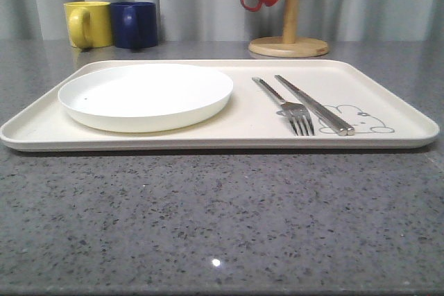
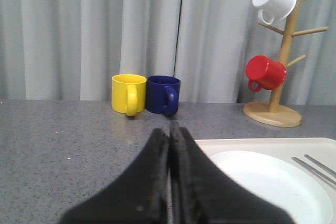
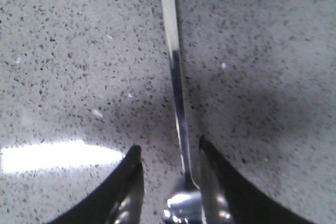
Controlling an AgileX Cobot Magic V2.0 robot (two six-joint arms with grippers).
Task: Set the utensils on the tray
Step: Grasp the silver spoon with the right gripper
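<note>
The fork (image 1: 295,110) and bar (image 1: 313,105) lie side by side on the tray (image 1: 388,95), right of the plate (image 1: 146,95). The spoon (image 3: 177,98) lies on the desk (image 3: 79,51), between the right end effector's (image 3: 169,174) narrowly parted fingers. The left end effector (image 2: 169,145) is pressed together, empty.

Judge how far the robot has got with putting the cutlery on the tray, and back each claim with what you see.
Done: the fork and the flat bar piece already lie side by side on the tray, right of the white plate. In hand: the right gripper straddles the spoon, which lies on the grey counter. Left: lifting the spoon onto the tray. The left gripper is shut and empty.
</note>
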